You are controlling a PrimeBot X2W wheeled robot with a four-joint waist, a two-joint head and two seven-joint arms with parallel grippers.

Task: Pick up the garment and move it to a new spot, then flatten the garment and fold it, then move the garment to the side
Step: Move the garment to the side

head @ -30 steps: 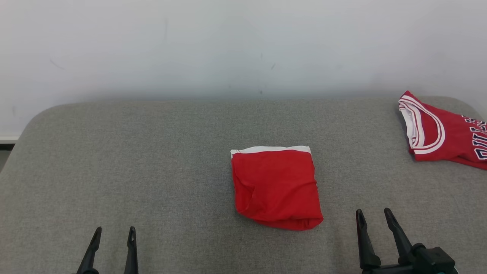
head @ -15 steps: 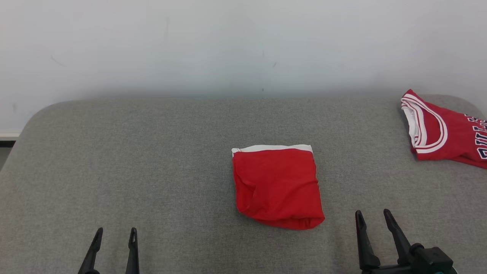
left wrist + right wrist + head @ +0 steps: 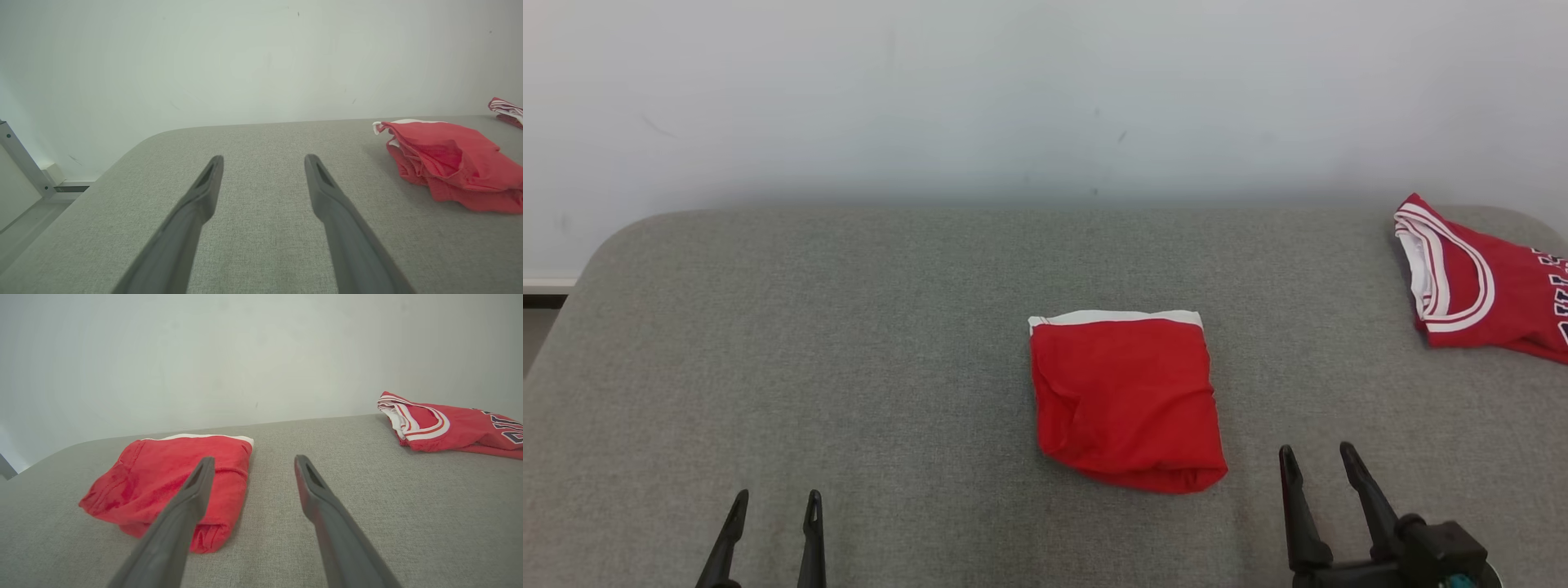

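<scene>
Red folded garment (image 3: 1125, 400), one, long axis pointing away (white band at its far end); one jersey (image 3: 1478, 286) right of it; left gripper (image 3: 778, 496) and right gripper (image 3: 1315, 449), nearer, gape empty.

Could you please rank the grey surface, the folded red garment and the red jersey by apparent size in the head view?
1. grey surface
2. folded red garment
3. red jersey, cut off by the right edge, so its full size is unsure
</scene>
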